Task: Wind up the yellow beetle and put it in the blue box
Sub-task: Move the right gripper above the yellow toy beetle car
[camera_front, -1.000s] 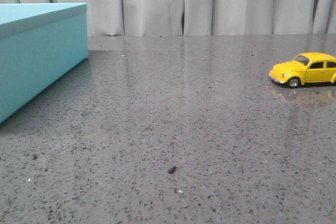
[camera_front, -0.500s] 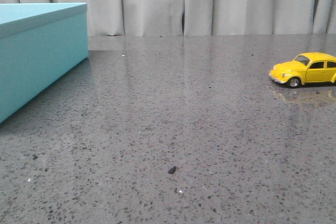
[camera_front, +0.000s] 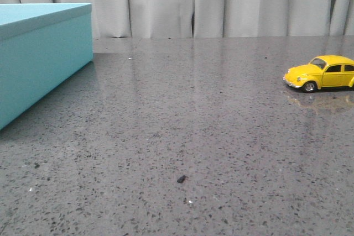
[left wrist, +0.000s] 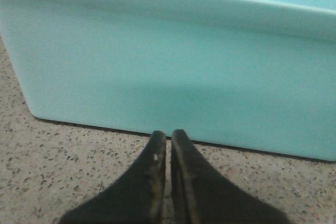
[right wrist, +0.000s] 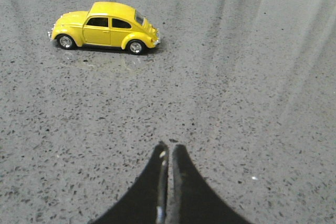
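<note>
Nothing has moved in the last second, so your task has not started. The yellow beetle (camera_front: 321, 73) stays at the counter's right edge, the blue box (camera_front: 38, 53) at the left edge. Left gripper (left wrist: 168, 142) and right gripper (right wrist: 168, 153) are both pressed together, empty.

Yellow beetle (camera_front: 322, 73) rear cut by front view's right edge. Blue box (camera_front: 38, 53) ran past left edge; interior unseen.

The blue box (camera_front: 41, 53) sits at the table's (camera_front: 182, 136) far left; the yellow beetle (camera_front: 321, 73) stands well apart at the right edge, nose pointing leftward.
</note>
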Tool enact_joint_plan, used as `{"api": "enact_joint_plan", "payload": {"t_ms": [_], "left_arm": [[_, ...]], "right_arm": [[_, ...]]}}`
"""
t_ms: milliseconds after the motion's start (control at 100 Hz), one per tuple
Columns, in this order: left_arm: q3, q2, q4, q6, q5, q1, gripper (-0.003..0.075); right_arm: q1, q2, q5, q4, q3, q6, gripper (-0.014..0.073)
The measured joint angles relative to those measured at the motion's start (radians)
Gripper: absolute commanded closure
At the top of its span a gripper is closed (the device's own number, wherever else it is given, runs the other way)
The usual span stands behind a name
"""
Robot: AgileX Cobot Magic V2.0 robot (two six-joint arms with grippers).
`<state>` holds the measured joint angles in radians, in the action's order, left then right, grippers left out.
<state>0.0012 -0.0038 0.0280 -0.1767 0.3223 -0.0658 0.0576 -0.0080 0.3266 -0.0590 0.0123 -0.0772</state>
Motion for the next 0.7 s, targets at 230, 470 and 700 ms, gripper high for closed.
{"api": "enact_joint_plan", "payload": {"t_ms": [230,470,700], "left_arm": [[0.000,0.000,0.000,0.000,0.000,0.000,0.0739],[0.000,0.000,0.000,0.000,0.000,0.000,0.0739],[0.000,0.000,0.015,0.000,-0.006,0.000,0.0739]], "right_arm": [[0.000,0.000,0.000,0.000,0.000,0.000,0.0641],[0.000,0.000,0.000,0.000,0.000,0.000,0.0641],[0.000,0.000,-0.010,0.000,0.000,0.000,0.0641]]}}
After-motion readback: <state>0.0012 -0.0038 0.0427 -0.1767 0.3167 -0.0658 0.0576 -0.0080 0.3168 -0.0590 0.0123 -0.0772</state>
